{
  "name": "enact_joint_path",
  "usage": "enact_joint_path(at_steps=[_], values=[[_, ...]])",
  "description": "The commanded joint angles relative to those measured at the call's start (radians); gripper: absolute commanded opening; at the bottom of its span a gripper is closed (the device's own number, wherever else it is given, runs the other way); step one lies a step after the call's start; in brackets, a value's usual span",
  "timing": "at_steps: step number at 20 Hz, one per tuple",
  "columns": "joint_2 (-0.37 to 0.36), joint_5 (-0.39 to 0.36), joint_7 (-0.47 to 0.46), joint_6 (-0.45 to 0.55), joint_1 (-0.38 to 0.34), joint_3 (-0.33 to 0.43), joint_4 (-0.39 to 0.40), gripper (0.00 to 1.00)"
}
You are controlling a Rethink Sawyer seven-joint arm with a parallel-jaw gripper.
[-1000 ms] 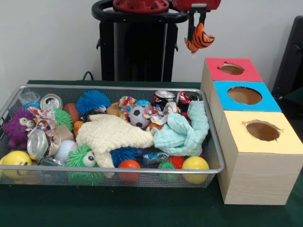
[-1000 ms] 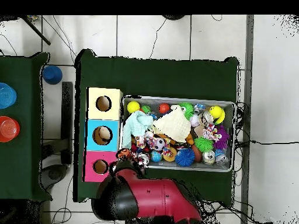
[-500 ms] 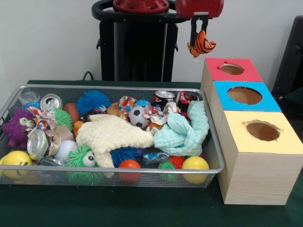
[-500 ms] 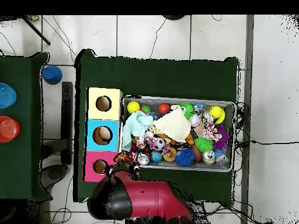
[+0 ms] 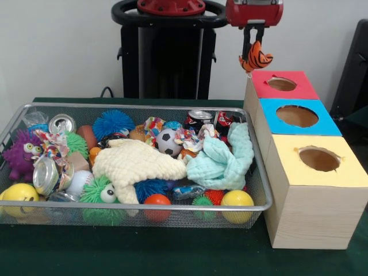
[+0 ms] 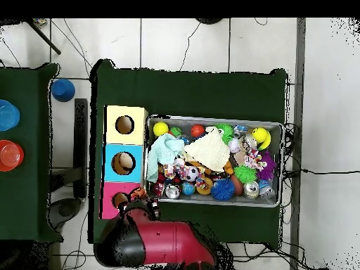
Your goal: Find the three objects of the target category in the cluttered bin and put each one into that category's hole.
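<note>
An orange, black and white striped fish toy [image 5: 255,57] hangs in the air, with my gripper [image 5: 252,47] shut on it, just left of the red box's near corner and above its top. The red-topped box [image 5: 299,88] has a round hole [image 5: 282,84]. In the overhead view the toy [image 6: 138,192] shows at the end of my arm [image 6: 151,242], between the bin's corner and the red box [image 6: 107,202]. The wire bin [image 5: 172,205] holds spiky balls, smooth balls, cans and cloths.
A blue-topped box [image 5: 322,121] and a yellow-topped box [image 5: 345,167] stand in a row nearer than the red one, each with a round hole. A side table in the overhead view carries blue and red cups [image 6: 8,155].
My gripper has carried the striped fish toy to the right in the front view, away from the bin's back corner and toward the red box.
</note>
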Motion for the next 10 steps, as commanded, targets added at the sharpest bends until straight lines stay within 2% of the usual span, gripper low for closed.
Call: enact_joint_path(at_steps=[1, 10], values=[[0.058, 0.085, 0.286, -0.066, 0.036, -0.054, -0.039, 0.0], [0.1, 0.114, 0.298, -0.116, 0.092, -0.087, -0.046, 0.0]])
